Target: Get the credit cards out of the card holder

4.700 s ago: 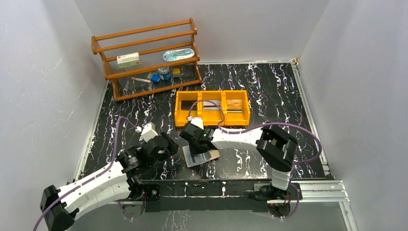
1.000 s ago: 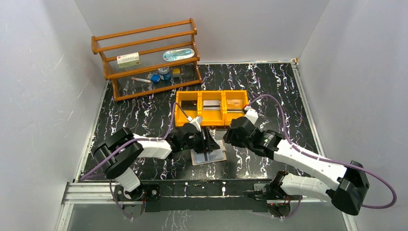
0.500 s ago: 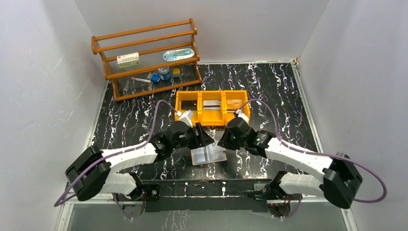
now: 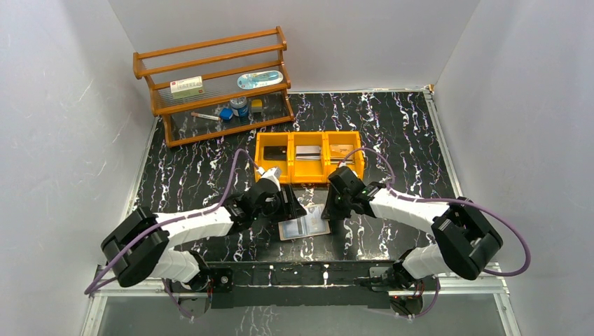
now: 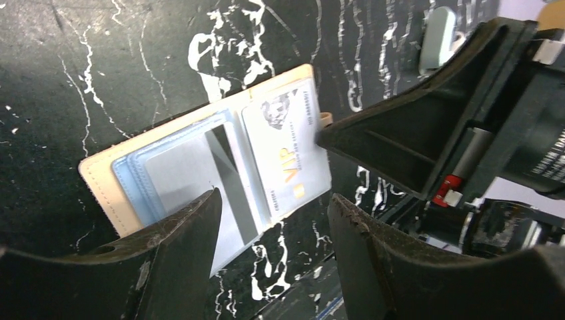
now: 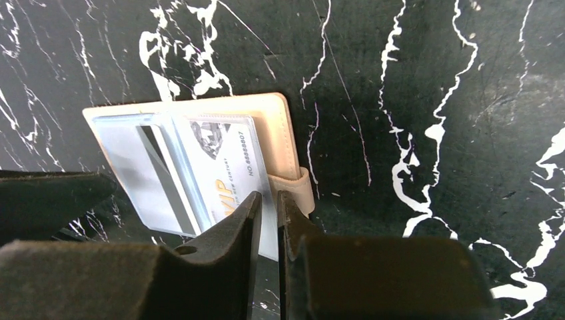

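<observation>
The card holder [image 4: 303, 227] lies open on the table, tan cover down and pale blue pockets up. A silvery-grey card with a dark stripe [image 5: 200, 173] and a white VIP card [image 5: 286, 157] stick partway out of its pockets. They also show in the right wrist view: the holder [image 6: 266, 107], the grey card [image 6: 143, 173] and the VIP card [image 6: 223, 167]. My left gripper [image 4: 290, 207] hovers open over the holder's far edge. My right gripper [image 4: 329, 213] has its jaws almost together, and its tips [image 6: 269, 197] touch the VIP card's outer edge beside the tan strap [image 6: 301, 190].
A yellow three-compartment bin [image 4: 309, 180] stands just behind the holder. It holds a dark card [image 4: 274, 150], a silvery card [image 4: 308, 154] and a tan card [image 4: 342, 150]. A wooden rack [image 4: 210, 84] with small items stands at the back left.
</observation>
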You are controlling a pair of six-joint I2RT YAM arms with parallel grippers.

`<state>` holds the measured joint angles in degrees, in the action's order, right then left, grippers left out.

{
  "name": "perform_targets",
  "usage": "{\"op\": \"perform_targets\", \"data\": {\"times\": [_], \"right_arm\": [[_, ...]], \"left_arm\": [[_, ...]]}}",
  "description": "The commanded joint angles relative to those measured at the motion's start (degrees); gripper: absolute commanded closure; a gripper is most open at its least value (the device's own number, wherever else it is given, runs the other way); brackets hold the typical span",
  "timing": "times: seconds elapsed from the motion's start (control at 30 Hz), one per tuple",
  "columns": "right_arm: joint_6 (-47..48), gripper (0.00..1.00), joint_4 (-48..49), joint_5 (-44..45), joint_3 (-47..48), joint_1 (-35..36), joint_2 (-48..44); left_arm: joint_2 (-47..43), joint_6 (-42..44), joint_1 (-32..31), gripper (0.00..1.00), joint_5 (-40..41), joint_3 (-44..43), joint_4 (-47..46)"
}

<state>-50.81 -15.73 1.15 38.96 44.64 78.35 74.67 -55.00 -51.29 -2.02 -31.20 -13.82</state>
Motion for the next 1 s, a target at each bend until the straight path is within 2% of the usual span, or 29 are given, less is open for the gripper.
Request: {"op": "perform_targets", "data": {"times": [0.0,0.07,0.13,0.23,0.3,0.37,0.47,0.57,0.67,0.83,0.97], "right_arm": [[1.8,0.76,2.0,-2.1,-1.8,-0.5,0.5],[1.8,0.75,2.5,-2.9,-2.0,-0.5,0.4],[3.4,0.76,-1.9,0.0,0.6,-0.5,-0.3],[5.9,0.70,-3.3,1.7,2.1,-0.5,-6.4],[7.4,0.64,0.7,-1.1,2.0,-0.5,-9.7],[8.1,0.62,3.8,-6.4,2.7,-0.5,-10.2],[6.4,0.63,8.0,-14.8,3.6,-0.5,-6.4],[3.7,0.65,13.4,-18.8,2.5,-0.5,-2.0],[2.4,0.65,15.8,-18.5,1.7,-0.5,1.5],[2.4,0.66,21.0,-23.1,0.7,-0.5,7.1],[1.1,0.66,21.2,-22.2,0.6,-0.5,10.3]], "left_arm": [[2.1,2.5,-0.2,0.41,1.3,-4.2,5.9],[3.0,2.8,-0.2,0.41,3.0,-5.4,9.5],[3.4,2.3,-0.1,0.41,5.4,-6.1,12.4],[2.1,2.0,-0.1,0.41,6.8,-5.2,13.7],[1.0,1.8,-0.1,0.42,7.8,-4.3,13.9],[0.4,1.9,-0.1,0.43,8.5,-3.8,14.5],[0.2,2.4,-0.1,0.45,8.3,-3.5,14.3],[0.8,2.9,0.0,0.47,7.6,-3.3,13.6],[1.5,3.1,-0.1,0.49,7.2,-3.5,14.0],[2.0,3.3,-0.1,0.50,6.9,-3.3,14.3],[3.2,3.7,-0.1,0.51,6.6,-3.6,15.1]]}}
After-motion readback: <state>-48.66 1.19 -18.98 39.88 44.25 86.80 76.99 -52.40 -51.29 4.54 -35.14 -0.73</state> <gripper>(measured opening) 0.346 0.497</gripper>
